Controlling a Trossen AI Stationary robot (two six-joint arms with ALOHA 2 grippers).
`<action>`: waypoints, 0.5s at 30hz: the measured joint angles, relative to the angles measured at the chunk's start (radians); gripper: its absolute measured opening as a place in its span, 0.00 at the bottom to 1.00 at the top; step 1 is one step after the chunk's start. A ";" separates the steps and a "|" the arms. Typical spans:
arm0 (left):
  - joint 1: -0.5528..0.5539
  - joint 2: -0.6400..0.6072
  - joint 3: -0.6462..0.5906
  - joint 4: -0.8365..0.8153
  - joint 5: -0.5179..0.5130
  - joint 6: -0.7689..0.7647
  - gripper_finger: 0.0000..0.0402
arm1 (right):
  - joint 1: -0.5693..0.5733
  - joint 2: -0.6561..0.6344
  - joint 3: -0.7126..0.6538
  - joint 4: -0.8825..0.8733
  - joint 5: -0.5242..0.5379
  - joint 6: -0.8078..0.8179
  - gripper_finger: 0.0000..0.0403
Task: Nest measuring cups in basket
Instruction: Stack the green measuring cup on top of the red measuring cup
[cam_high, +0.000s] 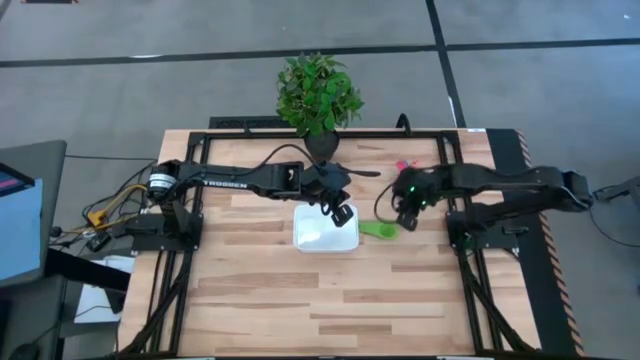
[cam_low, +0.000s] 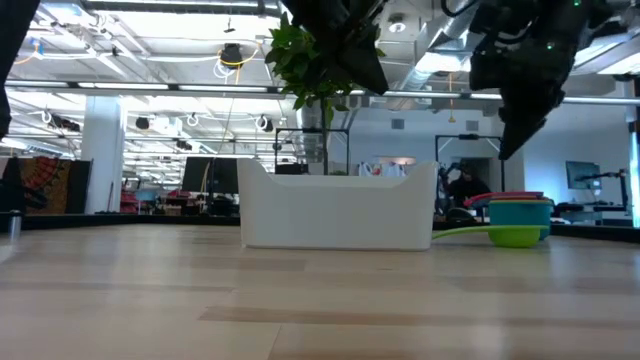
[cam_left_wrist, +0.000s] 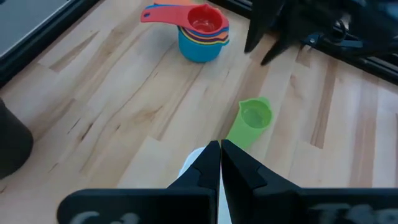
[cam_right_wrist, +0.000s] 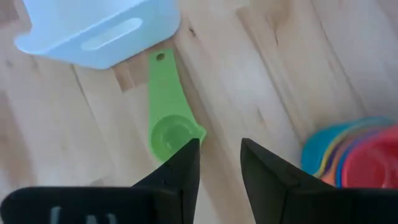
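One green cup noted lying apart from the others on the wood, directly under the right gripper, handle pointing toward the basket and nearly reaching its rim. Right fingers seen parted with nothing between them — hovering just above the cup's bowl. Left gripper clenched on nothing, fingertips pressed together, poised over the basket's back right corner, with the green cup just ahead of it.

Remaining cups found nested in a single stack, red innermost and light blue outermost, well beyond the left fingertips and just to one side of the right claw, on the bare table. Exact count within the stack not readable.

Basket interior appeared empty in the high view; the level view could not confirm it, its wall hiding the inside.

Progress judged early: no cup yet in the basket. Left to do, by estimate — grasp the green cup, get it and the stack into the basket, and nest all sizes together.

Potted plant noted behind the basket, not involved.
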 joint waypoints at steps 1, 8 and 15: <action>0.001 0.000 0.000 0.000 0.002 0.000 0.00 | 0.024 0.018 0.000 0.019 0.024 -0.024 0.35; 0.001 0.000 0.000 0.000 0.004 0.027 0.00 | 0.101 0.174 0.000 0.130 0.079 -0.201 0.35; 0.000 0.000 0.000 -0.024 0.003 0.027 0.00 | 0.101 0.314 0.000 0.144 0.060 -0.235 0.36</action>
